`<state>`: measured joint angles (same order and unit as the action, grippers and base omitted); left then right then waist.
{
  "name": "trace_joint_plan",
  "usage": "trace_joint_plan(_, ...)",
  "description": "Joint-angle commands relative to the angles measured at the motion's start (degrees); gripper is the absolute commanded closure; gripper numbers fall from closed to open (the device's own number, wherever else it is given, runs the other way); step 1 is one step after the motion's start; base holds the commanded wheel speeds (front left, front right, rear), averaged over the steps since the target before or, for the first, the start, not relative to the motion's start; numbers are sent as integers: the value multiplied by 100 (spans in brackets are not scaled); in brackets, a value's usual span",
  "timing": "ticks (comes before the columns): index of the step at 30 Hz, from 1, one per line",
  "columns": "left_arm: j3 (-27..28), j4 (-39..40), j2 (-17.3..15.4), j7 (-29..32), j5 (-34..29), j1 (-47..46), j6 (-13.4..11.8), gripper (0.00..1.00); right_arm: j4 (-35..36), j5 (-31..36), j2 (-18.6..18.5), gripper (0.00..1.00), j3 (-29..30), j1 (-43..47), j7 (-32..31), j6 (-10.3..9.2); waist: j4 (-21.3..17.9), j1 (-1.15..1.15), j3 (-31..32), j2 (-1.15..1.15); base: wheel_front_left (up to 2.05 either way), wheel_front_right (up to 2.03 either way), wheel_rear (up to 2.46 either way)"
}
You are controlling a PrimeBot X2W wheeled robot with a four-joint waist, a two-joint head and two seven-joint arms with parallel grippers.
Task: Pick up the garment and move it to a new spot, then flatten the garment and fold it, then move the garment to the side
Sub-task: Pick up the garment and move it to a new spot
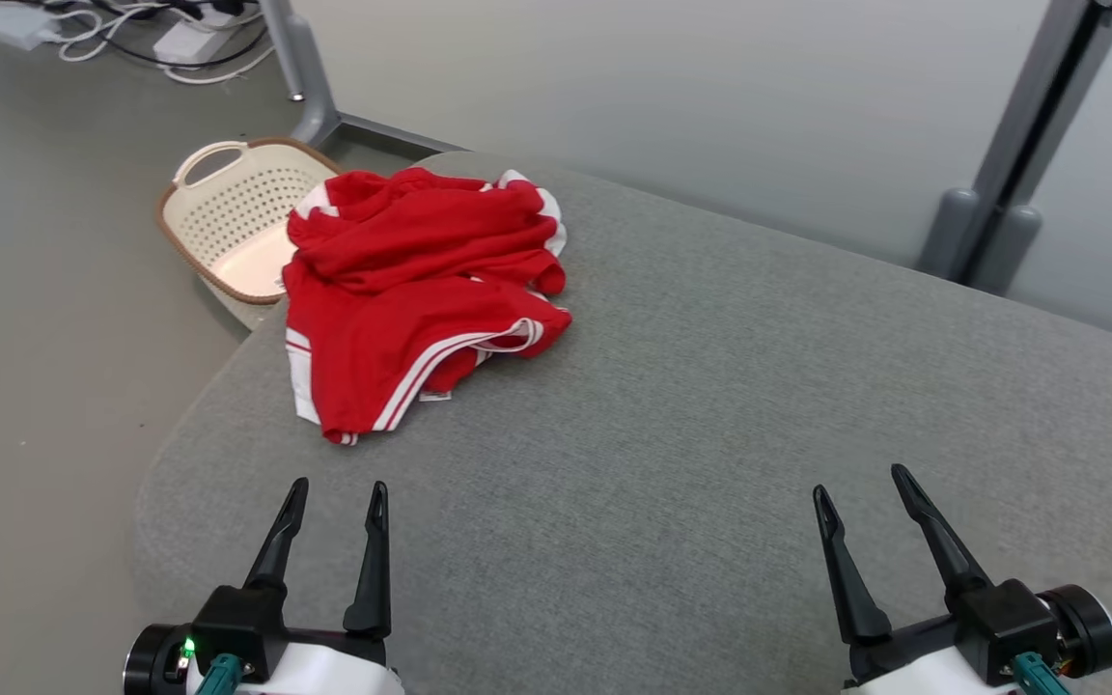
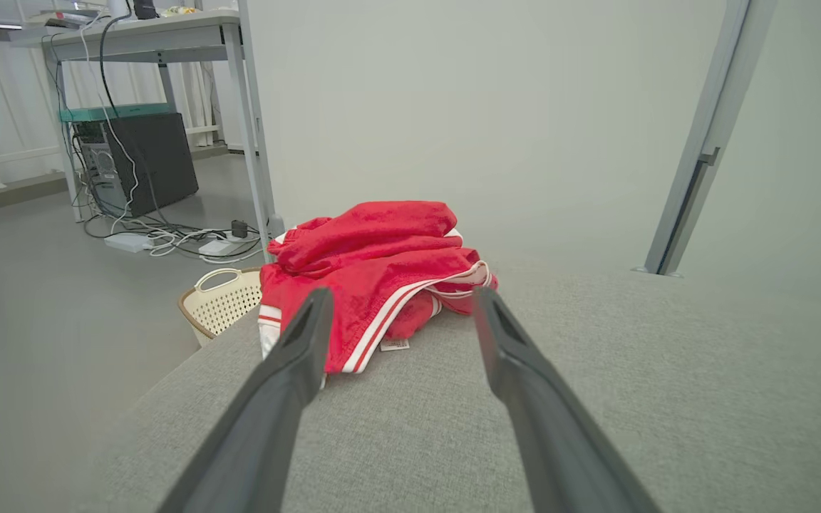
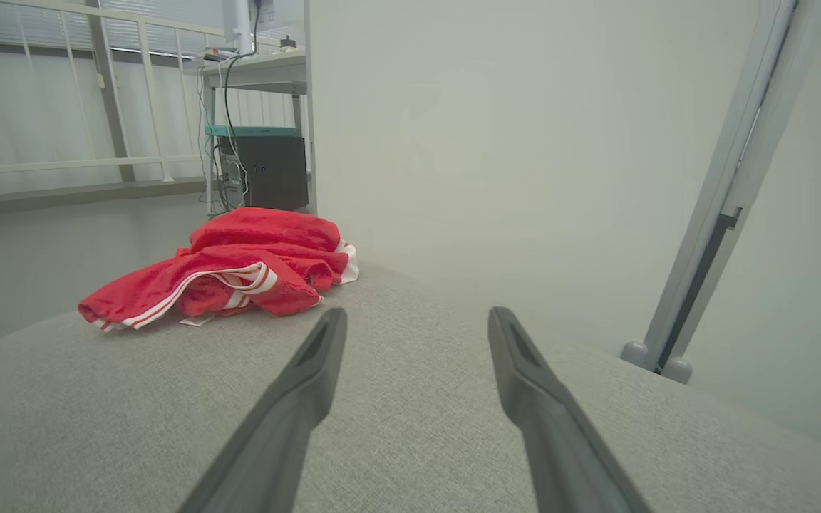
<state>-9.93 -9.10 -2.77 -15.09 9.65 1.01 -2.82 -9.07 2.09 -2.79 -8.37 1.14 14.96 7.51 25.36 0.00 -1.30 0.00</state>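
Work surface (image 1: 710, 434): grey fabric covering, rounded corners; condition flat. Garment (image 1: 411, 290): red with white stripes and white trim, lying in a crumpled heap at the far left corner of the surface; several folds piled over one another, not flattened; a small white label shows at its near edge; in the left wrist view its left side reaches the edge of the surface.

Left gripper (image 1: 340, 484): at the near left of the surface, fingers pointing toward the garment, jaws standing apart with nothing between them; clear of the cloth, near it but not touching. Right gripper (image 1: 858, 480): at the near right, jaws likewise spread and holding nothing; well apart from the garment.

Basket (image 1: 228, 208): cream, perforated, with a handle and a brown rim; standing on the floor just beside the far left corner, partly hidden by the garment in the head view. Cables (image 1: 131, 29): white and dark, lying on the floor beyond the basket. Pale partition (image 1: 662, 97) behind the surface.
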Motion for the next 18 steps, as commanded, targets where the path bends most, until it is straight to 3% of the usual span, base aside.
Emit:
trace_joint_plan(1,21,28,-22,-11,-13,41,-14,0,-5,-18,-18,0,-7,-38,35,-4,341,0,7,0,0,0,0)
trace_joint_plan(8,29,107,-19,-11,50,22,-74,0,2,63,-20,0,-34,-107,35,-4,453,0,-162,0,0,0,0)
trace_joint_plan(11,26,74,-22,-12,-56,-190,13,0,19,154,-18,0,-57,-198,35,-4,441,0,-366,0,0,0,0)
trace_joint_plan(18,451,217,-16,-11,-134,-1508,178,0,186,294,-405,0,-151,-742,35,-4,138,0,-1512,0,0,0,0)
